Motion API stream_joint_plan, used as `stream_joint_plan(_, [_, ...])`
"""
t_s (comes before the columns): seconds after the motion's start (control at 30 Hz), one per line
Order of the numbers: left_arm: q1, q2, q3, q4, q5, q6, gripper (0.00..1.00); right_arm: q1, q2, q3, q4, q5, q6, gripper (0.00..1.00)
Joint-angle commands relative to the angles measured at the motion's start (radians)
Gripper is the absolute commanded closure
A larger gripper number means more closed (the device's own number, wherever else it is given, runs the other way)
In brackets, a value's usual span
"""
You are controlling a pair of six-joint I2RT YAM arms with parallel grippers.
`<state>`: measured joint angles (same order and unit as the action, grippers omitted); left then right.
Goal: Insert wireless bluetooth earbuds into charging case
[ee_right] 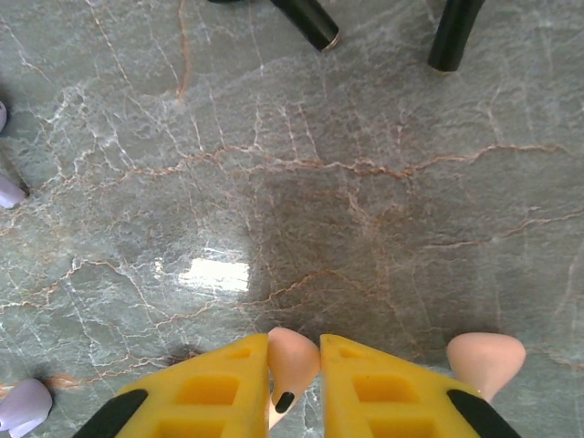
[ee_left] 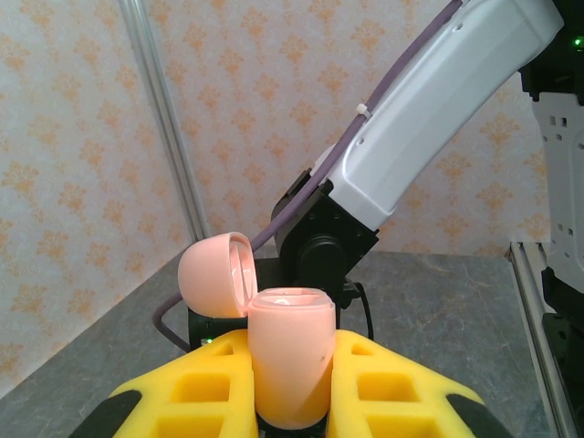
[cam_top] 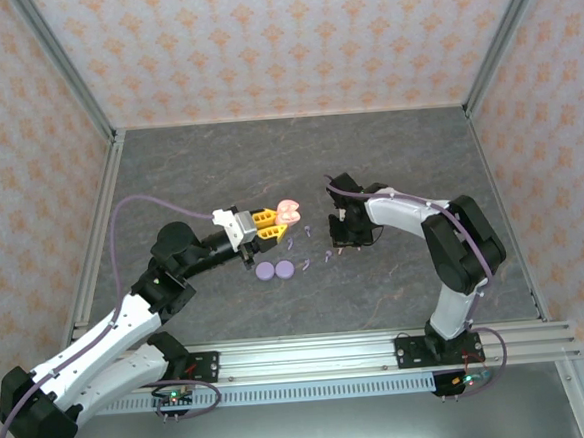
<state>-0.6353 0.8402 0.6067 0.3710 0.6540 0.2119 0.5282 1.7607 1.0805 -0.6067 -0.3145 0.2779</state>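
Left hand grips the open pink case; right hand is about to close on a pale pink earbud.

The open case sits in the jaws of the left gripper, behind two other cases on the table.

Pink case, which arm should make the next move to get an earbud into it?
Right. The right gripper is about to close on a pink earbud; the left gripper holds the case, lid open, so it can only present it.
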Motion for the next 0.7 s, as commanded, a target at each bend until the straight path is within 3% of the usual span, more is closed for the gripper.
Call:
stream_joint_plan(0.0, [-0.01, -0.004, 0.019, -0.002, 0.018, 0.023, 1.0, 0.01, -0.002, 0.023, -0.022, 0.004, 0.004, 0.81])
stream_joint_plan(0.3, [-0.009, -0.003, 0.026, -0.015, 0.017, 0.025, 1.0, 0.009, -0.008, 0.023, -0.046, 0.004, -0.004, 0.72])
stream_joint_plan(0.67, [-0.009, 0.006, 0.034, -0.026, 0.018, 0.027, 1.0, 0.013, 0.025, 0.016, -0.034, -0.014, -0.003, 0.71])
